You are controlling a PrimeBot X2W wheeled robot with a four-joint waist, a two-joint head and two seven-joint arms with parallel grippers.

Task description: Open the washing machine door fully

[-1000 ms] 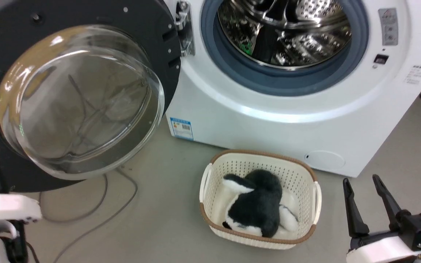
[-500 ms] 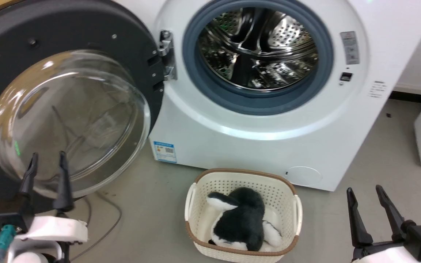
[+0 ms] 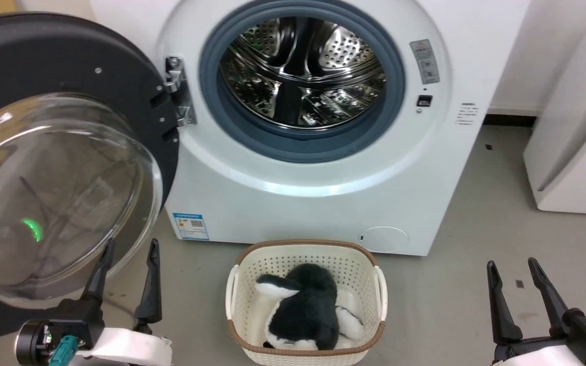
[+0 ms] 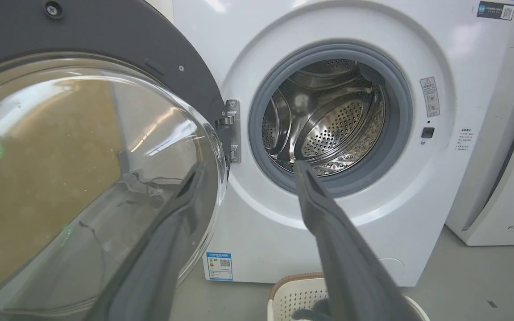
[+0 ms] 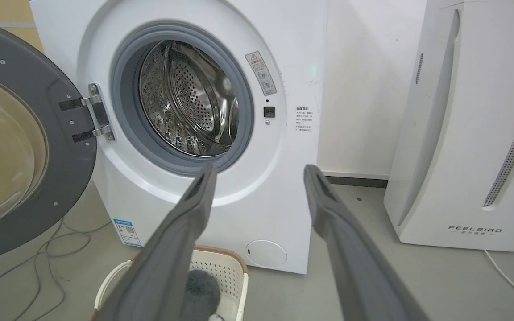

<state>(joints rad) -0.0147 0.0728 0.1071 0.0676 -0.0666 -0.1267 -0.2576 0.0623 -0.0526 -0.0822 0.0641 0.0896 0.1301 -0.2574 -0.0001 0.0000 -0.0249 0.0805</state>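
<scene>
Head view puts the washing machine door [image 3: 44, 56] up and to the left of my left gripper [image 3: 131, 245], swung wide on its hinge [image 3: 178, 96] so that its inner face looks toward me. The left gripper's two dark fingers stand spread apart with nothing between them. The left one's tip overlaps the lower edge of the door's glass bowl [image 3: 59, 193] from this angle, and I cannot tell whether it touches it. Through the left wrist camera one finger crosses the bowl and the other crosses the machine's white front below the opening.

The washing machine [image 3: 298, 203] stands ahead and to the right of that gripper. Its steel drum [image 3: 298, 76] is exposed inside the blue-grey gasket [image 3: 211, 107], and its blue label [image 3: 190, 226] sits just ahead of the fingertips. A cream basket [image 3: 303, 245] with a brown rim sits on the floor [image 3: 476, 229] just to the gripper's right, with a black-and-white plush toy [image 3: 303, 310] lying in it.

My right gripper [image 3: 511, 263] hangs over bare floor, well to the basket's right, its fingers parted and empty. A white appliance [image 3: 578, 152] stands ahead and to its right. Its wrist camera shows cables [image 5: 51, 249] on the floor under the door.
</scene>
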